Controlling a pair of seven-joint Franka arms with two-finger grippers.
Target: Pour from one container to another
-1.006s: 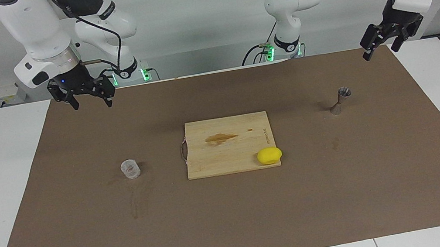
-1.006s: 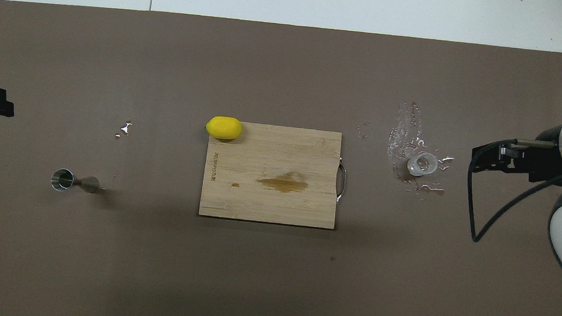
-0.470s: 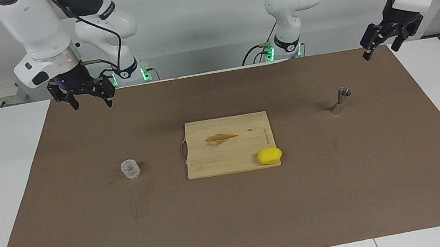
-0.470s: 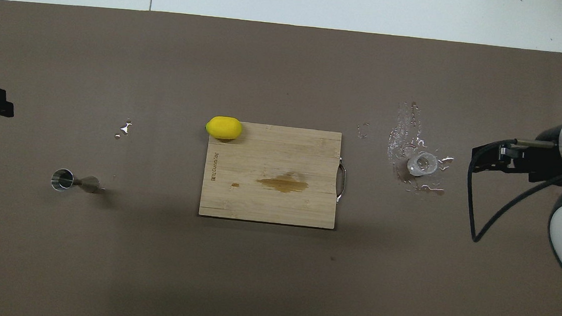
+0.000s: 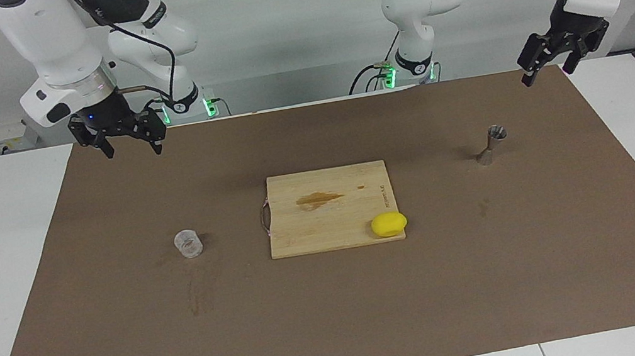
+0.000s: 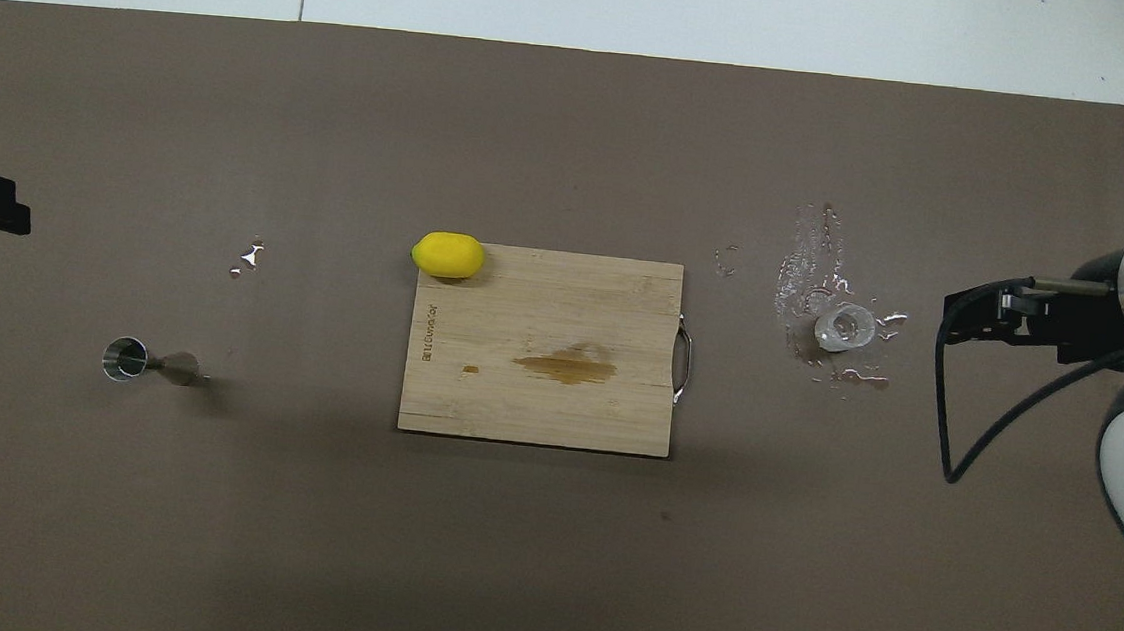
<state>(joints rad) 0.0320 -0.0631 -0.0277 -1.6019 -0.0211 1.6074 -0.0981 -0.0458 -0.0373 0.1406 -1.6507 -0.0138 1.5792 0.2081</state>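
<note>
Both hands raised and empty; pouring not yet begun.

The right hand (image 5: 130, 142) is held wide open in the air, with the glass tumbler (image 5: 188, 243) standing on the table below it, well apart. The left hand (image 5: 548, 67) is likewise held open above the steel jigger (image 5: 492, 144). A descent onto the tumbler is judged to be needed next, spilled droplets being seen around it.

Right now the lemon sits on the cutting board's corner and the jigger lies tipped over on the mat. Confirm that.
Not quite: the jigger stands upright on the mat, as the facing view shows. The lemon does sit on the cutting board's corner.
</note>
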